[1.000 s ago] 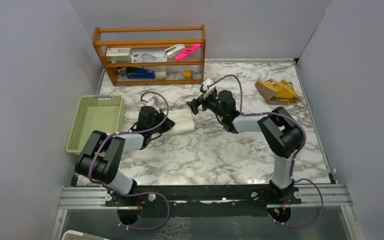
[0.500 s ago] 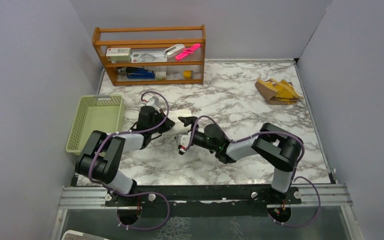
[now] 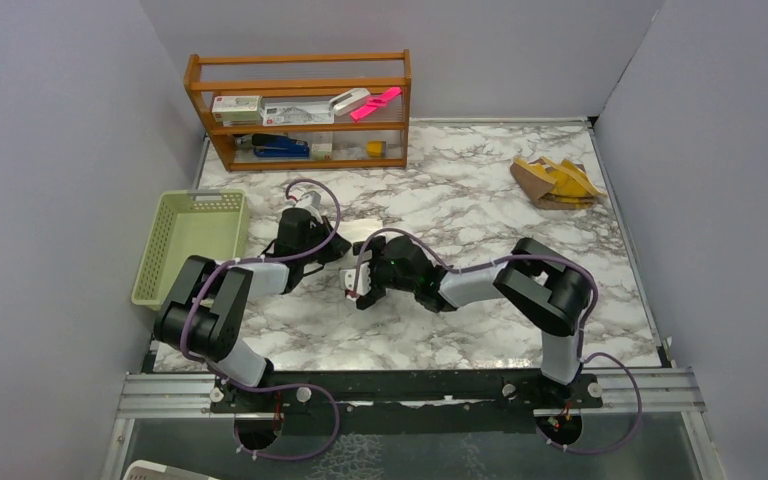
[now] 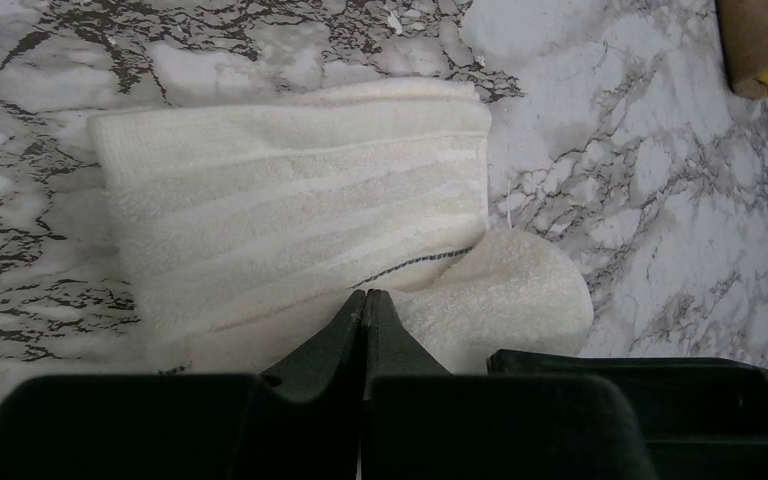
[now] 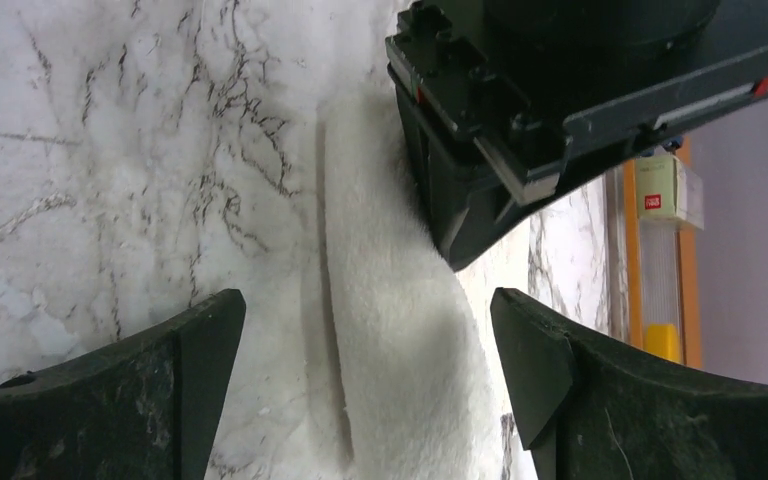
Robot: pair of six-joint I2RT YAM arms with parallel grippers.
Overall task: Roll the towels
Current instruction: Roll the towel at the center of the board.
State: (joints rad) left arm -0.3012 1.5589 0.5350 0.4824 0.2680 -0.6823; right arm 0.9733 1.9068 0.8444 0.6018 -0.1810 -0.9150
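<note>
My shut left claw pins the barely rolled white towel, my right claw gapes wide astride it, and the yellow towel well beyond it waits unrolled.

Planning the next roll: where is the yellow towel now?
Top view: the yellow towel lies at the far right of the table, right of the wooden shelf.

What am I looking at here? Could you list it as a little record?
Left gripper: shut, tips at white towel edge
Right gripper: open over the same towel
Yellow towel: bunched, far right, no gripper near
Green basket: far left
Wooden shelf: at the back, holding small items
</note>
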